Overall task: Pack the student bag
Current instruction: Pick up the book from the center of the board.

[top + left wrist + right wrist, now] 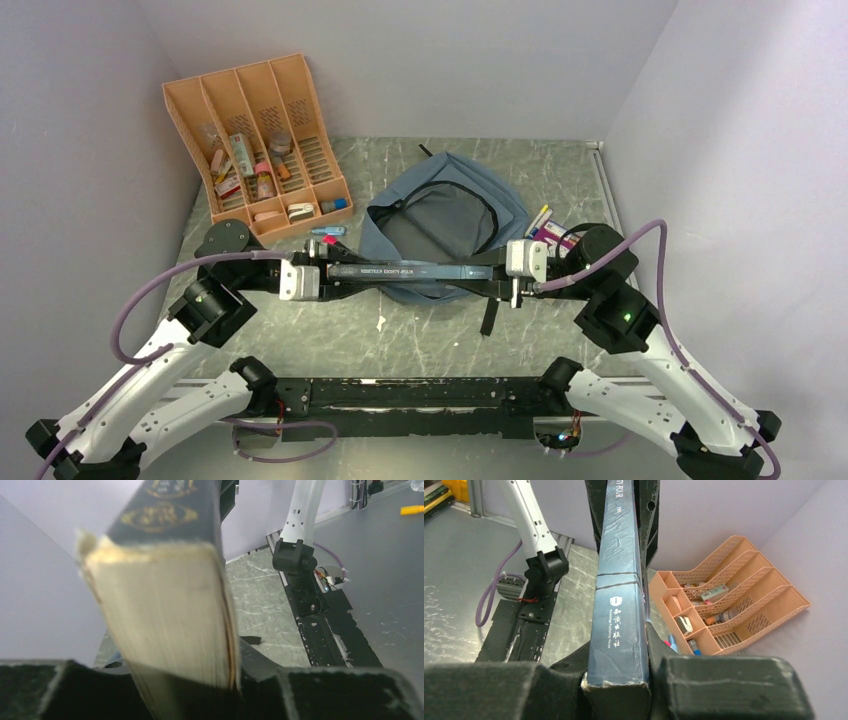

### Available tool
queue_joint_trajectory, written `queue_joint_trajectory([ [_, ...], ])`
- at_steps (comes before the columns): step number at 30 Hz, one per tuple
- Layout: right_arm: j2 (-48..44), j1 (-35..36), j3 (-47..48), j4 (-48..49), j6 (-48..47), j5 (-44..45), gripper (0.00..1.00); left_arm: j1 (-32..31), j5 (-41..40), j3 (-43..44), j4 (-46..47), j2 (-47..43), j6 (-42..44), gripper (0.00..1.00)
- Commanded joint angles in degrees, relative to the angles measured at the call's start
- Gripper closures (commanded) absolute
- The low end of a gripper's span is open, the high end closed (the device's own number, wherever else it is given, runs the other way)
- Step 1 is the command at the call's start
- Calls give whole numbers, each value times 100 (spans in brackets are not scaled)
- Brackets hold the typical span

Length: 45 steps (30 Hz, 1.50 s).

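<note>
Now holding a dark book spine-up and level across the near lip of the student bag, lying mid-table with its main compartment unzipped. Clamped at one end by the right gripper; straddled at the other by the left gripper, cannot tell whether both pads bite. Confirm that grip first. Then open the right gripper, leaving the book held by the left alone, tip one end down, feed along the zipper line, avoid snagging fabric.
</note>
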Motion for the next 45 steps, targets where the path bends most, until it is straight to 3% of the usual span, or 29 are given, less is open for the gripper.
queue_joint_trajectory([
  [1,6,3,95,462,-134,23,100,-22,223,110,-22,-11,238,67],
  [2,25,4,78,447,-149,76,100,-23,206,122,-31,9,218,72],
  [4,58,8,80,390,-144,152,98,-23,181,162,-25,74,148,91],
  [5,62,8,68,368,-134,184,96,-24,122,172,-14,100,65,95],
  [7,59,5,14,339,-121,275,90,-24,-131,153,58,143,-187,95],
  [10,102,10,-21,329,34,645,62,-24,-620,125,139,206,-527,95],
  [11,114,8,-47,366,98,812,58,-23,-752,109,156,235,-600,95],
  [17,11,8,-277,605,94,1892,42,-22,-1917,101,41,414,-961,95],
  [22,-195,8,-345,705,-1,2431,39,-22,-2590,-50,103,449,-1031,95],
  [29,-348,9,-828,1860,139,3224,39,16,-2611,-276,234,650,-1254,95],
  [35,-221,3,-1135,2794,873,4969,40,189,-3478,-205,307,890,-2046,95],
  [41,604,1,-868,1951,1416,6504,43,286,-5742,364,-571,1155,-2713,95],
  [45,1325,5,-545,1129,1823,7010,43,484,-6192,324,-532,967,-3053,95],
])
